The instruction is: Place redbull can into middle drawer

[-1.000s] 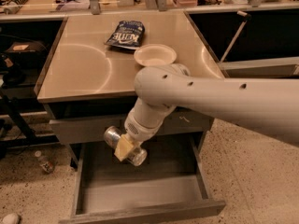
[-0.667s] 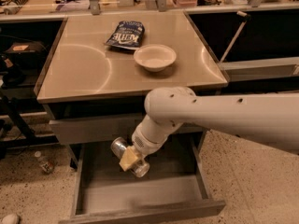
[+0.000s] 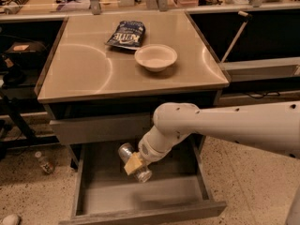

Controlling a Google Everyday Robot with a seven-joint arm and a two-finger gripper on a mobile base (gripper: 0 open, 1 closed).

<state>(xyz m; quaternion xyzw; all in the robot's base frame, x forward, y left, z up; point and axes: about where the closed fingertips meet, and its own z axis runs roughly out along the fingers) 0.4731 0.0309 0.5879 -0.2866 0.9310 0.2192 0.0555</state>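
The middle drawer (image 3: 140,196) stands pulled out below the counter, grey with a smooth floor. My gripper (image 3: 134,163) reaches down from the white arm at right and is shut on the redbull can (image 3: 126,152), a slim silver can held tilted. The can's upper end points up-left and its lower end (image 3: 143,175) shows below the tan fingers (image 3: 132,163). The can hangs inside the drawer opening, above the floor near its middle.
On the counter (image 3: 84,74) lie a dark blue chip bag (image 3: 125,34) and a cream bowl (image 3: 155,57). The closed top drawer front (image 3: 101,128) sits just above the open drawer. A small bottle (image 3: 44,162) lies on the floor at left.
The arm has lowered and shifted right, carrying the can down from the drawer's back edge into the open drawer. The bowl, hidden before by the arm, now shows fully.
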